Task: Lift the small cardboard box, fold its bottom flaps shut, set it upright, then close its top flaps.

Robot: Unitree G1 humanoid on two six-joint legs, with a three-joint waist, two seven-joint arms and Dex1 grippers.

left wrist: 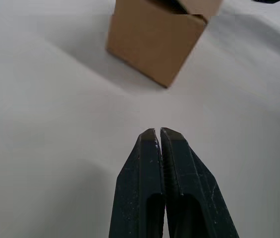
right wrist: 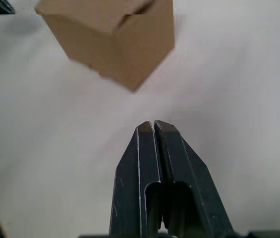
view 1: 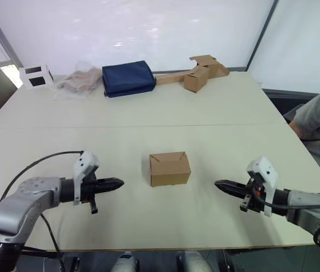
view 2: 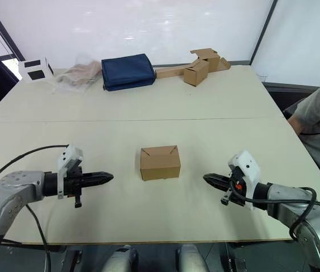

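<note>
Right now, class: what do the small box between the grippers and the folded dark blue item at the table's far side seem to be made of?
The small cardboard box looks like plain brown cardboard with a matte finish: flat unprinted panels, sharp folded edges and flaps meeting on top. The folded navy item appears to be fabric, perhaps a bag or cloth: soft rounded edges, slight sagging and a dull surface. Its exact weave cannot be told.

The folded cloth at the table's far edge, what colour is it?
Dark navy blue folded cloth, clearest in the right eye view.
</note>
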